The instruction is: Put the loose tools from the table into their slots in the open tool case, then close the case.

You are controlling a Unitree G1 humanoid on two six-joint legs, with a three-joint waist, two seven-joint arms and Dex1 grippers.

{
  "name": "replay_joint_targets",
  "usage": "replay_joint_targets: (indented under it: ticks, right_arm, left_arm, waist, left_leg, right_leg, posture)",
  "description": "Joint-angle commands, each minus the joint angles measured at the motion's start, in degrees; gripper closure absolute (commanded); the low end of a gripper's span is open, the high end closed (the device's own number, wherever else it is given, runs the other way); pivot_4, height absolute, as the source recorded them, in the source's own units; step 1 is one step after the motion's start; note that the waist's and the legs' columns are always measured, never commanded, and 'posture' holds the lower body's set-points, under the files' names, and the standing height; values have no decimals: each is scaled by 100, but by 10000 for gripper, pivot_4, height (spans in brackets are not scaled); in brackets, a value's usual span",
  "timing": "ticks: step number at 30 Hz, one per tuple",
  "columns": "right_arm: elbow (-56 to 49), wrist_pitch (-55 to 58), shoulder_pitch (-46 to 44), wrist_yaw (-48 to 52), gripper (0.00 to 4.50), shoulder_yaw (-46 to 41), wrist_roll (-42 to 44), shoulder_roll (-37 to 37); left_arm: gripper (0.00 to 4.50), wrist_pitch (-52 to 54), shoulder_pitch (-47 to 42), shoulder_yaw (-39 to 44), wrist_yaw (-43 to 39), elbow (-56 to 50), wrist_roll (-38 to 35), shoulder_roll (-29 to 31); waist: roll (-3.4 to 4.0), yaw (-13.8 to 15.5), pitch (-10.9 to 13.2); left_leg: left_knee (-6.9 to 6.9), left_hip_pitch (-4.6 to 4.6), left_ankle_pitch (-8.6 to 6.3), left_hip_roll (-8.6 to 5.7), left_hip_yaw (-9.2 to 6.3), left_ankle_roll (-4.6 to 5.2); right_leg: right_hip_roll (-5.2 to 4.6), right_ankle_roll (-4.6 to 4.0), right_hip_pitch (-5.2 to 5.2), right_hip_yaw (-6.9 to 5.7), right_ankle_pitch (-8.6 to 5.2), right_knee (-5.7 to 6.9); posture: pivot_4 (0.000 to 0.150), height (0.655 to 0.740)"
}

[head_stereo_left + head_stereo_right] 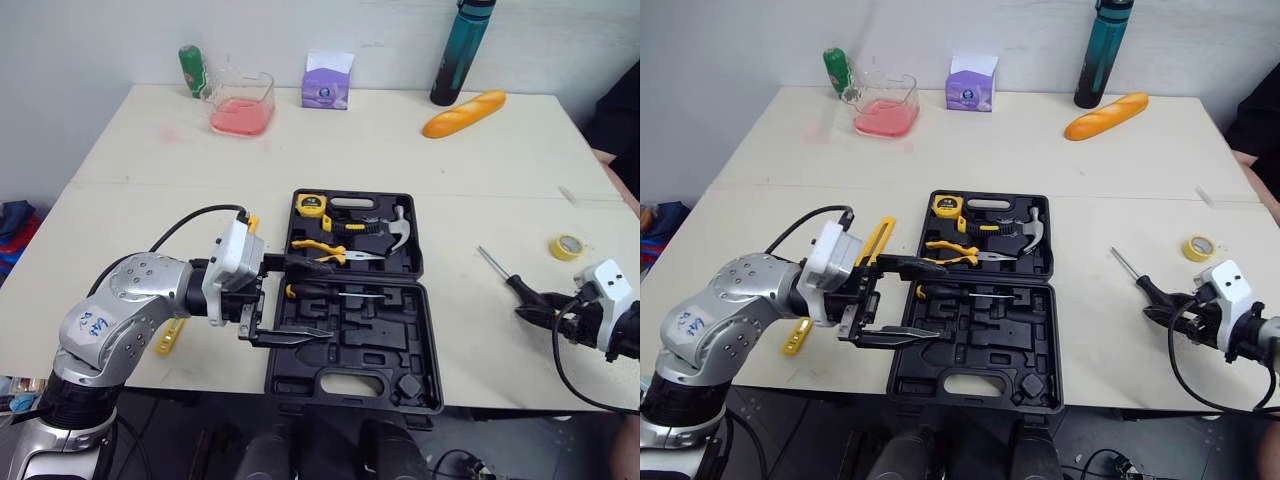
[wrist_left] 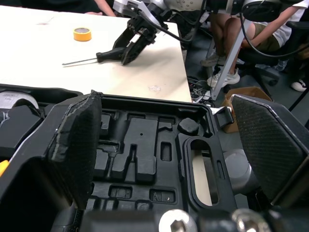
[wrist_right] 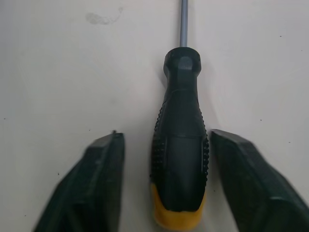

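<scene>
The screwdriver point(image 3: 179, 111) lies flat on the pale, smooth table point(image 1: 150, 140), well to the right of the tool case point(image 1: 350, 385). Its fat handle is black and bumpy with a yellow end, and its thin metal rod points away from me. My right hand point(image 3: 166, 137) is about half open, with one black finger on each side of the handle and a small gap on both sides, so it grips nothing. The tool case is black hard plastic, lying open, with shaped hollows in it. In its far half sit a yellow tape measure point(image 1: 311, 206), a shiny hammer point(image 1: 395, 232) and yellow-handled pliers point(image 1: 330, 250). My left hand point(image 1: 908, 298) hangs at the case's left edge, fingers wide apart and empty.
</scene>
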Motion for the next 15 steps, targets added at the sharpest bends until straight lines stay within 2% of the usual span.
replay_joint_targets:
  ticks: [1,4,9,13,15]
  right_arm:
    - [75,-212,121,-37,34915,-16,-116,110]
    - [42,-268,136,18,34867,-66,-66,147]
    - [-57,-649,-63,47,34867,-206,32,250]
    - [-582,-936,-308,435,34867,-331,330,228]
    - [-997,-499,-509,681,34867,-217,527,15]
  left_arm:
    - [0,-8,-70,-49,-94,-210,-4,85]
    - [0,-349,-104,-86,-104,-123,254,-7]
    - [0,-377,-198,-72,-137,-72,169,-172]
    - [0,-724,-189,-11,-222,64,367,-235]
    - [0,-836,-197,21,-185,159,499,-208]
  waist:
    - [0,0,0]
    - [0,-5,0]
    - [0,-16,0]
    - [24,-49,14]
    - [29,-55,17]
  left_leg:
    - [0,0,-1,2,0,-1]
    - [1,0,-1,3,2,-1]
    - [5,-1,-1,4,2,0]
    - [4,-2,-1,4,4,-1]
    - [6,-3,-1,3,5,0]
  right_leg:
    - [1,-1,0,1,0,-1]
    - [3,-2,0,1,0,-1]
    - [3,-3,0,2,1,0]
    - [3,-3,-3,3,1,3]
    - [3,-3,-5,4,1,4]
  posture:
    - [1500,7400]
    - [1500,7400]
    - [1500,7400]
    - [1500,7400]
    - [1500,7400]
